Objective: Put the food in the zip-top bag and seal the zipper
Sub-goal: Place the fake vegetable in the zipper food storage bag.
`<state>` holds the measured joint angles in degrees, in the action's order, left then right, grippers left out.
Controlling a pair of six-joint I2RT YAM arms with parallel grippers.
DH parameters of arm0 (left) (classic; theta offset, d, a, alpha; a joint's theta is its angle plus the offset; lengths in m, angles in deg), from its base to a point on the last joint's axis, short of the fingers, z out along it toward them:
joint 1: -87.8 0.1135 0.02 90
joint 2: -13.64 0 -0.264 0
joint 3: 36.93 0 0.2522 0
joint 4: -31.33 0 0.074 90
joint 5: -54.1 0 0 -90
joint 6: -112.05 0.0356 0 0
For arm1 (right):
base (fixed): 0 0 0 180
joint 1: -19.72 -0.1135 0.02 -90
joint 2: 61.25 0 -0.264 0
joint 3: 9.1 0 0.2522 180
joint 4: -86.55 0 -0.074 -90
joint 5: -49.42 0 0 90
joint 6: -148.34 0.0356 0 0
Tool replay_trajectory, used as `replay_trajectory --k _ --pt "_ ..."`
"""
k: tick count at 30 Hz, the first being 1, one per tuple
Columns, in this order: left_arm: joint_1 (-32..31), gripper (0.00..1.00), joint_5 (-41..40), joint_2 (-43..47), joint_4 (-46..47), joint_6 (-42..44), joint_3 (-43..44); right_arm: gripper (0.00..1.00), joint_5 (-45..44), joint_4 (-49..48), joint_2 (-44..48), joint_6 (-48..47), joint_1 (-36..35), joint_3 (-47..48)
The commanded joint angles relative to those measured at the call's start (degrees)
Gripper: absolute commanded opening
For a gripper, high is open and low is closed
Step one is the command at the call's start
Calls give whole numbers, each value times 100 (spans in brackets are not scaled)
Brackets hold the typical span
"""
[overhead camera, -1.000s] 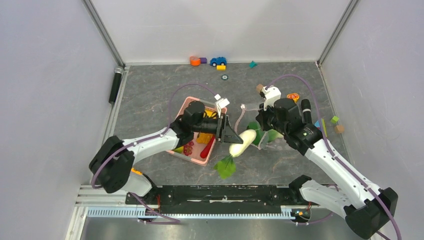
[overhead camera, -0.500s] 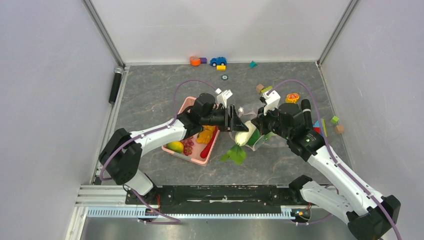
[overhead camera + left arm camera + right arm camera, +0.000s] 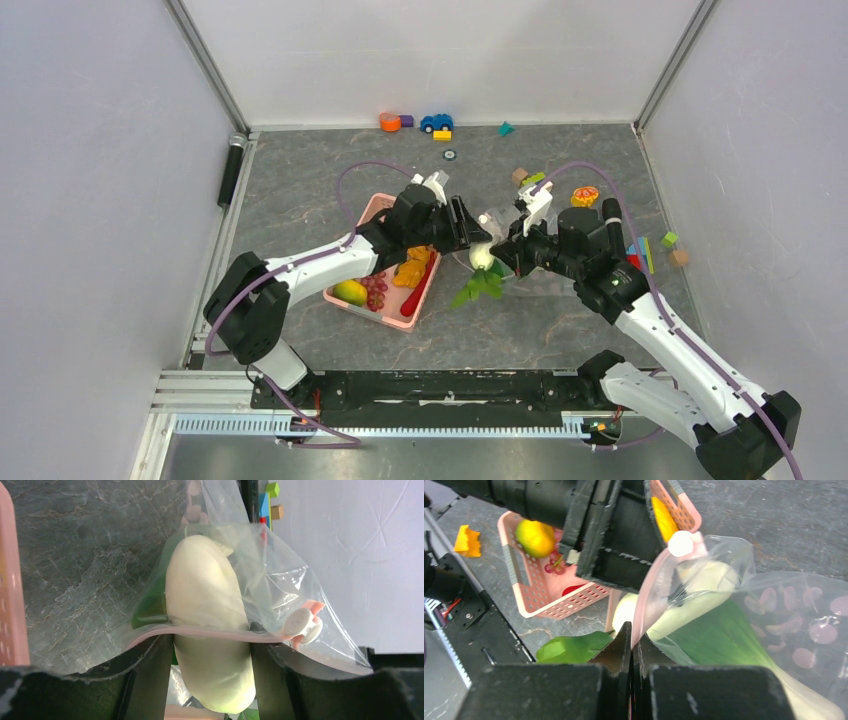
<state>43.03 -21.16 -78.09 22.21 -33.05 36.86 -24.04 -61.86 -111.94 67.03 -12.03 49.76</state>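
Three pale walls box in a grey marbled counter. Mid-counter, the left gripper clamps the white radish by its root, which sits partway through the zip-top bag mouth, leaves outside. Right gripper pinches the zipper strip. Pink basket just left of the bag; toy car by the far wall.

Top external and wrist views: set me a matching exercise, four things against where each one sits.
1 white radish
2 mango
3 toy car
4 white slider

a in the pink basket
b by the far wall
c on the zip strip
d partway into the mouth of the clear bag

Pairs: 1-d, 2-a, 3-b, 4-c
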Motion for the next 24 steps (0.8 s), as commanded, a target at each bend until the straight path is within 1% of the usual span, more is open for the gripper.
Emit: replay_trajectory --k 1,5,9,11,12,13,14,17,19,21,24 --pt "12 4 -717 -1 287 -472 260 0 839 -358 32 -27 -7 43" --pt "7 6 -464 -204 537 -446 462 0 1108 -349 -42 -85 -10 25" --pt "4 8 -163 -470 614 -450 655 0 1190 -343 -55 -105 -7 35" --pt "-4 12 -58 -546 660 -404 676 0 1132 -342 -50 -117 -5 34" --pt "-9 18 -1 -570 654 -352 681 0 1073 -344 -46 -106 -9 34" --pt "-20 28 54 -581 644 -290 677 0 999 -349 -45 -102 -10 34" --pt "-30 40 92 -567 609 -230 676 0 924 -343 -35 -90 -9 33" --pt "-57 60 183 -455 458 1 614 0 615 -328 -12 -43 -7 56" --pt "-75 68 263 -315 401 144 527 0 352 -261 8 -11 -9 85" --pt "-82 72 446 -163 401 341 446 0 71 -196 25 26 -8 112" --pt "-84 83 815 81 332 640 357 0 -237 -93 23 29 -6 161"
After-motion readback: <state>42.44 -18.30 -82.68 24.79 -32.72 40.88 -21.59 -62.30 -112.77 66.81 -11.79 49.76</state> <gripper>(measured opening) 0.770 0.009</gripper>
